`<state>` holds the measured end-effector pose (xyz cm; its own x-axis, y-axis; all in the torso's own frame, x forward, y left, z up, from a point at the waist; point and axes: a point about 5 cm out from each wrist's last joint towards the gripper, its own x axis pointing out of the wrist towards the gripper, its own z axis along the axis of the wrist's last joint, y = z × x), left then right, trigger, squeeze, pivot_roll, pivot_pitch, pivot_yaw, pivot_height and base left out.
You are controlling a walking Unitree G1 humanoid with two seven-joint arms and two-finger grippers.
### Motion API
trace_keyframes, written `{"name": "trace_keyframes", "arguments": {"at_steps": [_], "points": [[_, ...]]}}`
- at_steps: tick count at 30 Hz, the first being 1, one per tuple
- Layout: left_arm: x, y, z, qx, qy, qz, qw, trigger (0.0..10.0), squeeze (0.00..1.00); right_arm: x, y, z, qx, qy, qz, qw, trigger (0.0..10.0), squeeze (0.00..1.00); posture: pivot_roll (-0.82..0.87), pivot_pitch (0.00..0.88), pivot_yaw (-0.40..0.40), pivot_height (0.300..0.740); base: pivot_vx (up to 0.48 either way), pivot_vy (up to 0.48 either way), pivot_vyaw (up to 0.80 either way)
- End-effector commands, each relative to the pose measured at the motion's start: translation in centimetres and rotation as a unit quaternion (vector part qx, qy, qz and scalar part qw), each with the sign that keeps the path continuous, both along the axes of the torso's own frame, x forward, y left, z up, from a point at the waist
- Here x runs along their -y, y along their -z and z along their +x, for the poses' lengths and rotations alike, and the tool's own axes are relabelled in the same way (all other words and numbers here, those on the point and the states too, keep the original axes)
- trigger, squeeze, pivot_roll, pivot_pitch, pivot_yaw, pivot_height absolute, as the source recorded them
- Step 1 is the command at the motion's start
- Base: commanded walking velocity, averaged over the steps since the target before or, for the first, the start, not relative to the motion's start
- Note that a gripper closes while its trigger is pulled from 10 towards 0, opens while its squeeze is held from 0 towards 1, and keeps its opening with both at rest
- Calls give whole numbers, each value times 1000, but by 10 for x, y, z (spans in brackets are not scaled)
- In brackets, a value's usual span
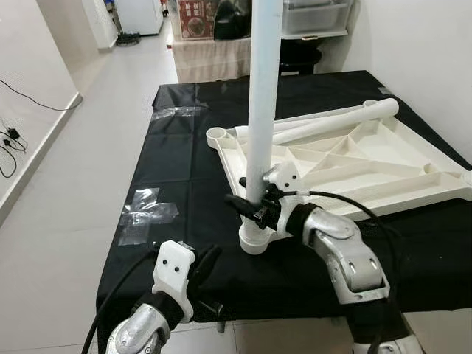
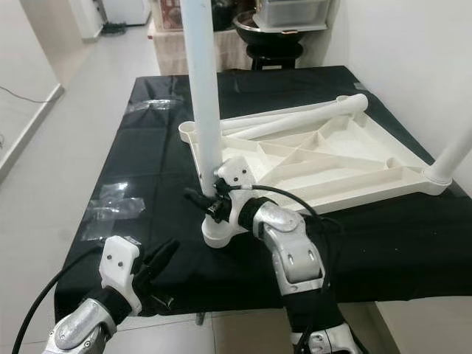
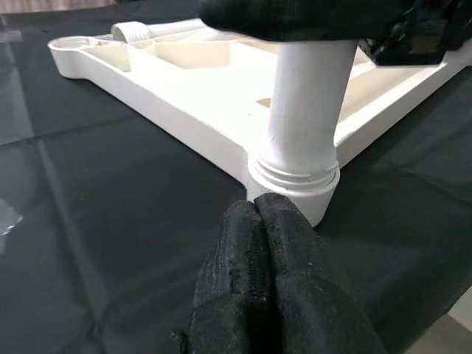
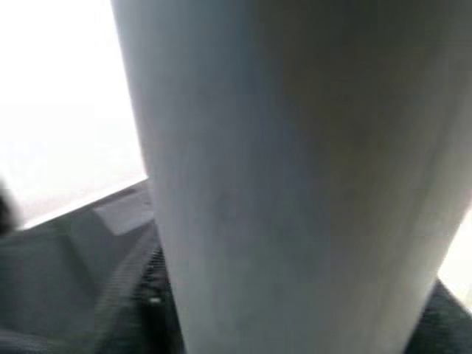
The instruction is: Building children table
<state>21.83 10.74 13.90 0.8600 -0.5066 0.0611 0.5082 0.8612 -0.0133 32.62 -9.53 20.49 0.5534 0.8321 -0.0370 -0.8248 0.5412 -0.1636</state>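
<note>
1. The upright table leg (image 1: 263,96) is plain white.
2. The upside-down tabletop (image 1: 354,166) is cream-white, ribs included.
3. The cloth (image 1: 184,158) over the counter is solid black with a slight sheen.
4. The right gripper (image 1: 247,200) is black, on a silver arm with a white housing.
5. The left gripper (image 3: 265,243) is matte black.
6. The floor (image 1: 88,140) is pale beige.

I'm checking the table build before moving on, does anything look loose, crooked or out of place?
The upright leg in the near corner socket shows exposed thread rings above the socket, so it may not be fully screwed in. The right gripper clamps it. Two spare legs lie across the upturned tabletop.
</note>
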Motion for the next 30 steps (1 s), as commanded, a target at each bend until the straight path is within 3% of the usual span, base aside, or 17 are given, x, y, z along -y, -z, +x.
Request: {"name": "trace_keyframes", "arguments": {"at_steps": [1,4,6,7,13,14,15,16,17,18,30], "points": [[-2,6,-1,-12,-5,5,1000,10000,0,3,-8,7,8,-63,-8,998,10000,1000,50,136,8,740,0,0,0],[-2,6,-1,-12,-5,5,1000,10000,0,5,-10,10,6,-69,-10,998,10000,1000,50,136,8,740,0,0,0],[-2,6,-1,-12,-6,4,1000,10000,0,9,-12,12,6,-108,-28,994,10000,1000,57,135,6,740,0,0,0],[-2,6,-1,-12,-6,4,1000,10000,0,10,-12,14,-1,-134,-41,990,10000,0,62,134,13,740,0,0,0],[-1,6,-1,-13,-3,5,1000,10000,0,19,-9,19,-25,-188,-61,980,10000,0,73,131,19,740,0,0,0],[-1,6,-2,-13,-2,5,1000,10000,0,22,-8,22,-32,-191,-61,979,7529,0,78,130,22,740,0,0,0],[-1,6,-2,-13,-2,5,1000,10000,0,22,-8,22,-32,-191,-61,979,7529,0,78,130,22,740,0,0,0],[0,6,-2,-13,-2,6,1000,10000,0,25,-7,24,-40,-194,-58,979,2863,0,79,131,21,740,0,0,0],[0,6,-2,-13,-2,6,1000,10000,0,25,-7,24,-40,-194,-58,979,2863,0,79,131,21,740,0,0,0],[0,7,-3,-14,-2,6,1000,10000,0,31,-2,27,-54,-193,-59,978,0,0,79,133,22,740,0,0,0],[3,7,-4,-16,1,3,1000,10000,0,41,19,31,-67,-148,-55,985,0,0,65,140,16,740,0,0,0]]}}
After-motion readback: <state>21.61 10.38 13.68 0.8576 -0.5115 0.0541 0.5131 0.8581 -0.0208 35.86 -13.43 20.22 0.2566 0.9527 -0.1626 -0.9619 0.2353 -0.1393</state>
